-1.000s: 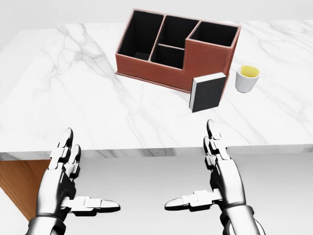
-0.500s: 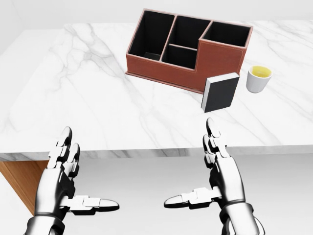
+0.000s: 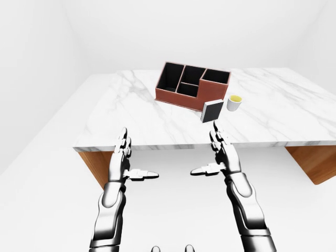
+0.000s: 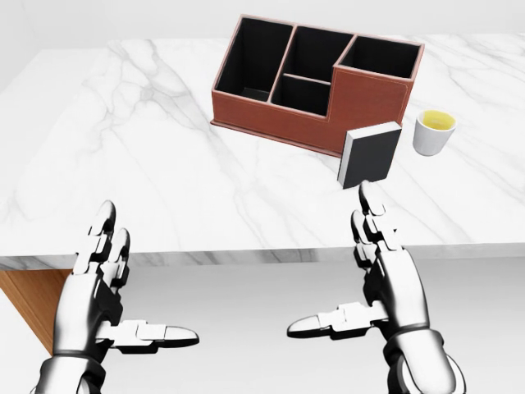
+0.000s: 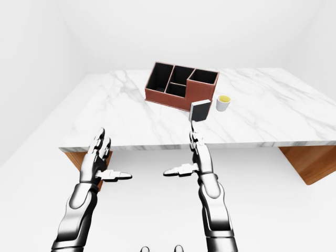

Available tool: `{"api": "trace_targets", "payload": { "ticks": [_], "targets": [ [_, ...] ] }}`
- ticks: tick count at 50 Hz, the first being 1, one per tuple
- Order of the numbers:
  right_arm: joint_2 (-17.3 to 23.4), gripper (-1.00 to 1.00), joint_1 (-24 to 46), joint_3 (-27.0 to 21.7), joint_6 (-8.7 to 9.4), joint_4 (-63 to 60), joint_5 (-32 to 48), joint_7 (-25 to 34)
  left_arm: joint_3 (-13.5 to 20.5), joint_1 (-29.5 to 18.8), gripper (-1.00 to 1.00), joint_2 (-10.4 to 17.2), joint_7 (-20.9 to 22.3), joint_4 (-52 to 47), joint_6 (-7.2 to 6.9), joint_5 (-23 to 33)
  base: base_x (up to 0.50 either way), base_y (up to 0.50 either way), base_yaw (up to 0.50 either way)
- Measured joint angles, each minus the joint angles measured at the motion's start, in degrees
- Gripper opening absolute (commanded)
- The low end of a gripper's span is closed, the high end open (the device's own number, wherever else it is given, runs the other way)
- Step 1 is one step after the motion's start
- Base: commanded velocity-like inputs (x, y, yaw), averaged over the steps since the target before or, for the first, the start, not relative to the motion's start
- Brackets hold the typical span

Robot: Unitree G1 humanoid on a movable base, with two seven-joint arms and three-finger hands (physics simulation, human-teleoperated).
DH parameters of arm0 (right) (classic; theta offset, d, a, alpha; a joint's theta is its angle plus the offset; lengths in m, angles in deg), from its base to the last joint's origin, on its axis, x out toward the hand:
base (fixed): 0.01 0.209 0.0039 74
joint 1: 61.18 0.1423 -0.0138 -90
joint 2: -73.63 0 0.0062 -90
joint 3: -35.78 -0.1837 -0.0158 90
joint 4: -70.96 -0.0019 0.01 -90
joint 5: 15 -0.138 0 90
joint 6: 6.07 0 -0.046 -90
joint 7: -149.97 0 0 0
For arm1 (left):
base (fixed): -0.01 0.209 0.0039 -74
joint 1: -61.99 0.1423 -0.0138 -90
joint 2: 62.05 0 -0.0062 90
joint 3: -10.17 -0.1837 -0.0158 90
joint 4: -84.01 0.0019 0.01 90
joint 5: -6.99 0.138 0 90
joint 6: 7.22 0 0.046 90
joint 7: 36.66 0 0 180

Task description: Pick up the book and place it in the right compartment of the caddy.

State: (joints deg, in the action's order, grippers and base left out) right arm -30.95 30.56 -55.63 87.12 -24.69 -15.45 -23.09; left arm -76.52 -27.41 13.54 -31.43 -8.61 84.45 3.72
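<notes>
Surface [image 4: 148,156]: white marble, grey veining, on a wood-brown base [image 3: 310,160]. Caddy [image 4: 361,97]: reddish-brown exterior, black interior. Book [image 4: 371,156]: black cover, white page edge. Cup [image 4: 433,134]: white, yellow contents. Each robot hand [image 4: 385,271]: silver-grey metallic.

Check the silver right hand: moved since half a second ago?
Yes. The silver right hand has risen in the head view, fingertips nearer the black book, while the brown leather caddy sits unchanged.

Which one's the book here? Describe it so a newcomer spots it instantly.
Start at the white marble table and find the reddish-brown leather caddy with black compartments. The book stands upright against the caddy's tall wall, just left of the small white cup of yellow liquid in the head view. It is the only flat slab: black cover, pale grey spine.
</notes>
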Motion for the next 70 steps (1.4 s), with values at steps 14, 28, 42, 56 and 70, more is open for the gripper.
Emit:
{"api": "trace_targets", "payload": {
  "ticks": [14, 28, 42, 56, 70],
  "targets": [
    [0.2, 1.0, -0.2, -0.1, -1.02, -1.5, 0.9, -1.0, -0.2, 0.2, 1.0, -0.2, 0.1, -0.4, 0.85, 0.6, -0.1, -0.03, -0.25],
    [-0.2, 1.0, 0.0, 1.1, -1.39, -1.7, 3.8, -1.7, 0.2, -0.3, 1.0, 0.0, -0.2, -0.1, 0.81, 0.1, 0.0, 0.0, 0.0],
    [-0.1, 1.0, -0.4, 1.4, -1.21, -3.6, 4.6, -0.6, 0.4, -0.6, 1.0, 0.0, -0.9, -0.3, 1.05, 0.0, 0.06, -0.01, 0.0],
    [0.3, 1.0, 0.0, 1.1, 1.8, -10.6, 6.8, 1.0, 1.0, -0.4, 1.0, 0.5, -0.3, -4.4, -0.38, 0.0, 0.18, -0.02, 0.0],
    [0.7, 1.0, 0.5, 0.3, 1.8, -18.4, 7.5, 2.2, 1.9, 0.5, 1.0, 0.6, 0.2, -10.2, -1.93, 0.0, 0.19, -0.02, 0.0]
  ]
}}
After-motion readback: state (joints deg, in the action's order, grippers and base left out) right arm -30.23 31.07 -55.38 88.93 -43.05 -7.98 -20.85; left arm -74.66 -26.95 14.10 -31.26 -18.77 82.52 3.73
